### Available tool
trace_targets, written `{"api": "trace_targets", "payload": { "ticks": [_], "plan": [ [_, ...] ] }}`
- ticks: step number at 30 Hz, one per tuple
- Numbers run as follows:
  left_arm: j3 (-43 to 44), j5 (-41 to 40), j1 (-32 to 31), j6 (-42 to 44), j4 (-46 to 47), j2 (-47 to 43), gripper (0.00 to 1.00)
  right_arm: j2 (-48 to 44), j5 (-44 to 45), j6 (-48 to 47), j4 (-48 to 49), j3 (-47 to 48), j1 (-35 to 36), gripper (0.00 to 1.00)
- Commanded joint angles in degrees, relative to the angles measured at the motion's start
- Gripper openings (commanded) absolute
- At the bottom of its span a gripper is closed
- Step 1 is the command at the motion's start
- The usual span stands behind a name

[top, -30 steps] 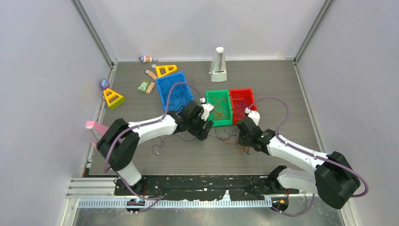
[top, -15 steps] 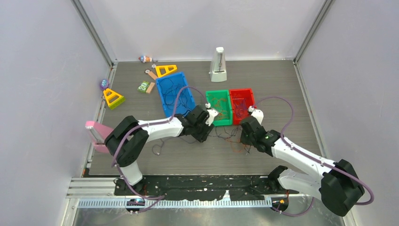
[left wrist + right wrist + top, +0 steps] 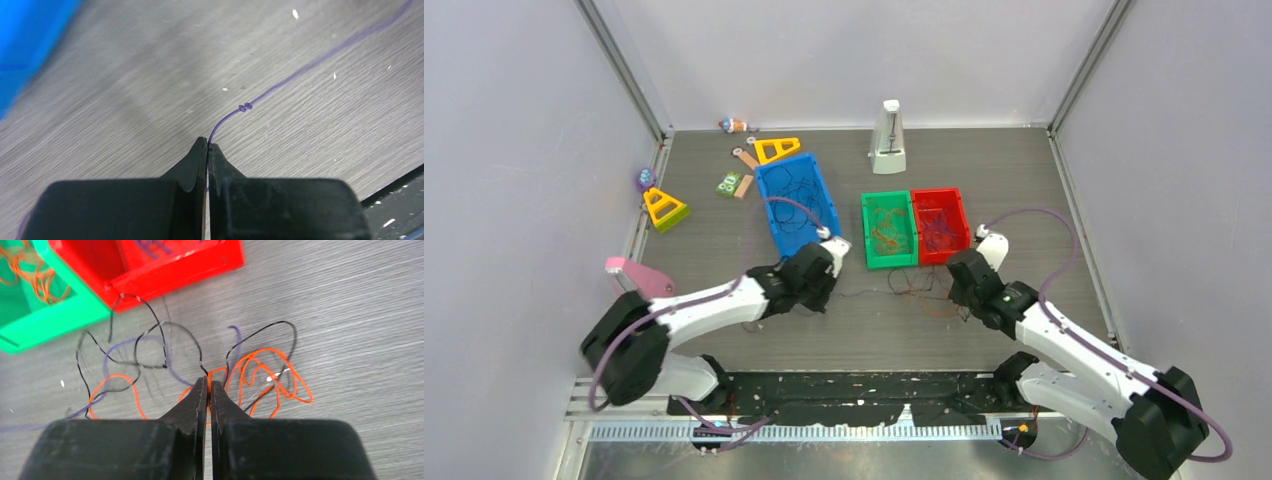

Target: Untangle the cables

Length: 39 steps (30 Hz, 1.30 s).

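The left tool [image 3: 207,145] was pinched shut on the purple cable [image 3: 300,70], which ran off toward 2 o'clock. The right tool [image 3: 208,382] was clamped on the tangled cables [image 3: 260,371] lying on the surface [image 3: 350,315] at 6 o'clock of the red bin [image 3: 175,276]. Pulling apart risked cinching the knot [image 3: 245,107] tight

The cables [image 3: 916,291] lie on the table [image 3: 1024,180] between the left end effector [image 3: 816,297] and the right end effector [image 3: 957,293].

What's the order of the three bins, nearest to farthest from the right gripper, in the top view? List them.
From the right gripper:
1. Red bin, just beyond it.
2. Green bin, touching the red bin's left side.
3. Blue bin, farther left, set at an angle.
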Motion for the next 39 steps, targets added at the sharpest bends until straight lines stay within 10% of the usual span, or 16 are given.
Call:
{"api": "trace_targets", "payload": {
  "ticks": [1, 16, 19, 24, 39],
  "plan": [
    [-4.23, -4.09, 6.46, -6.56, 0.73, -16.91, 0.00, -6.78, 9.77, 5.54, -3.52, -0.69, -1.46, 0.06],
    [-13.36, -21.12, 18.07, -18.19, -7.29, -47.35, 0.00, -21.92, 21.65, 18.43, -13.08, -2.17, -3.52, 0.11],
    [-13.88, -23.18, 18.05, -18.78, -7.17, -50.38, 0.00, -22.13, 19.99, 11.94, -10.88, -1.64, -3.53, 0.34],
    [-15.02, -11.34, 18.03, -13.06, 0.65, -50.12, 0.00, -22.16, 0.13, -5.21, 2.36, -3.12, -3.48, 0.73],
    [-2.71, 10.01, 16.45, -5.94, 1.43, -44.00, 0.00, -4.86, -16.75, -17.79, 9.39, 2.98, -3.30, 0.92]
  ]
}}
